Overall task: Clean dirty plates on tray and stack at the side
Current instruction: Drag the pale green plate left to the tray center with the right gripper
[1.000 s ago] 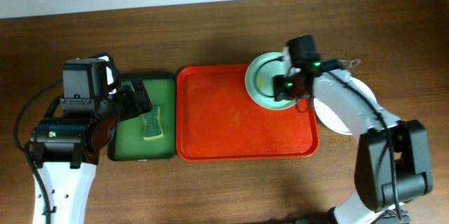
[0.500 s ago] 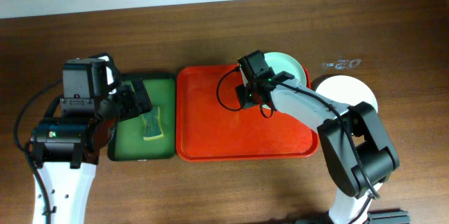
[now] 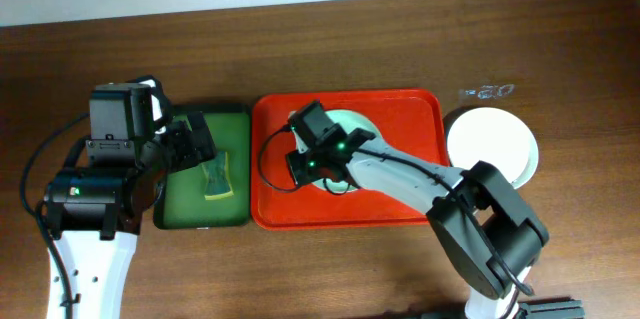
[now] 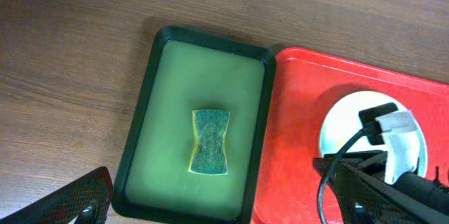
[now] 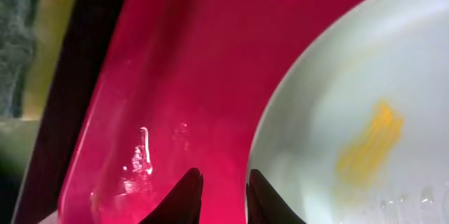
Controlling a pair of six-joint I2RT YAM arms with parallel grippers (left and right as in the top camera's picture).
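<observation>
Overhead view first: right arm reaching long across the red tray point(image 3: 290, 204), its claw point(image 3: 305, 155) down over the tray's left half. The dirty plate point(image 3: 355, 124) is under it, held by the claw, mostly hidden by the wrist. Off the tray's right edge, on the bare worktop point(image 3: 300, 49), sit the pale plates point(image 3: 490, 144), and that looks like the stacking spot. To the left, touching the red tray, is the green tray point(image 3: 180, 209) with the sponge point(image 3: 217, 177) lying in it. The left claw point(image 3: 192, 144) hovers above that sponge, which is probably why the plate sits on this side: within reach of a scrub.

Left wrist view now: sponge dead centre below the camera, untouched. Both fingers show, far out in the near corners, so I read that claw as spread wide and holding nothing. The plate peeks in at the right, under the other arm.

Right wrist view: close in. The two fingers point(image 5: 186, 194) are drawn almost together, and the plate's rim runs straight into the slit between them. I'd call that a pinch on the rim. The yellow smear point(image 5: 368, 147) is plain to see, so cleaning is not yet done.
</observation>
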